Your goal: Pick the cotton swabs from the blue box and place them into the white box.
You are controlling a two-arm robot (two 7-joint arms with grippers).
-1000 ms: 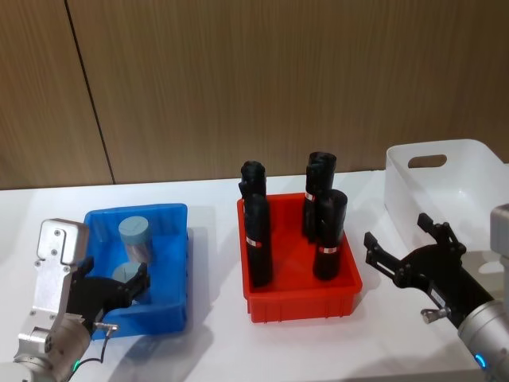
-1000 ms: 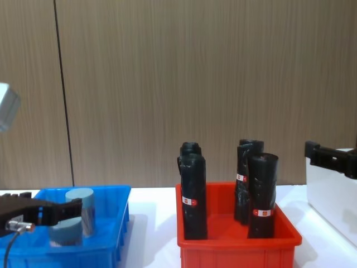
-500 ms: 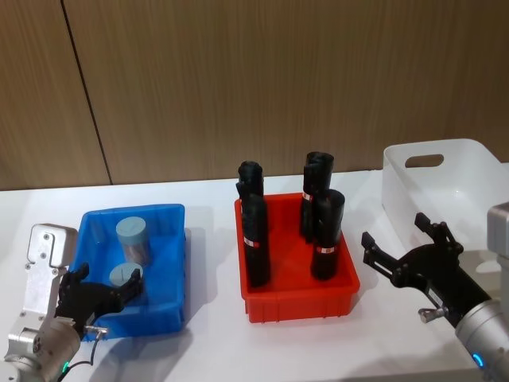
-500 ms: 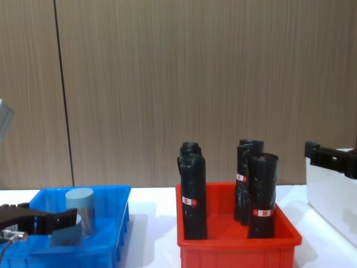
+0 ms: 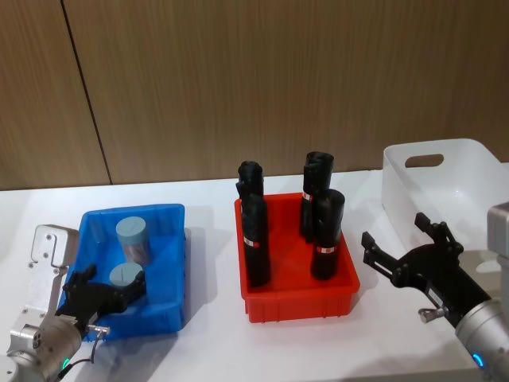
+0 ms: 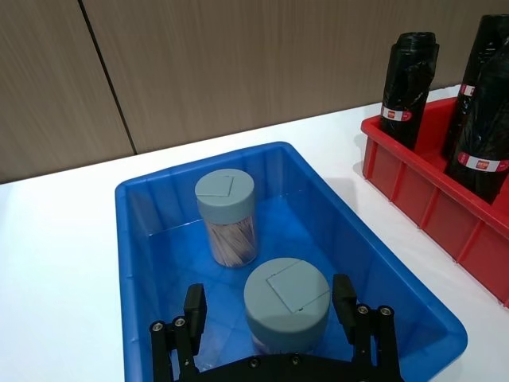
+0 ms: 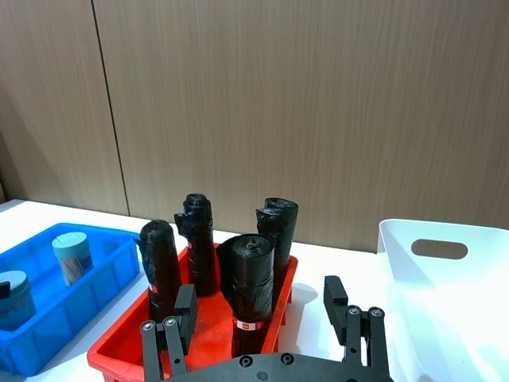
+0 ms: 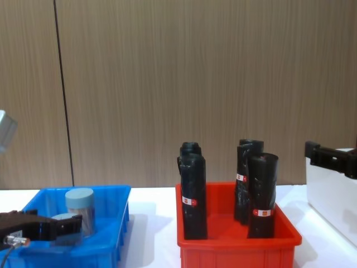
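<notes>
Two cotton swab jars with grey-blue lids stand in the blue box (image 5: 180,263): a far one (image 5: 132,238) and a near one (image 5: 123,275). My left gripper (image 5: 111,291) is open at the box's near end. In the left wrist view its fingers (image 6: 193,312) stand on either side of the near jar (image 6: 286,305), with a gap on each side. The far jar (image 6: 227,217) stands free behind it. At the right, my right gripper (image 5: 394,229) hovers open in front of the white box (image 5: 445,180), with nothing between its fingers.
A red bin (image 5: 302,301) with several tall black rolls (image 5: 256,239) stands between the blue box and the white box. Bare white table lies in front of the bins. A wooden wall closes the back.
My left gripper has sunk lower, its fingers now level with the near jar. Both jars and the right arm have stayed where they were.
</notes>
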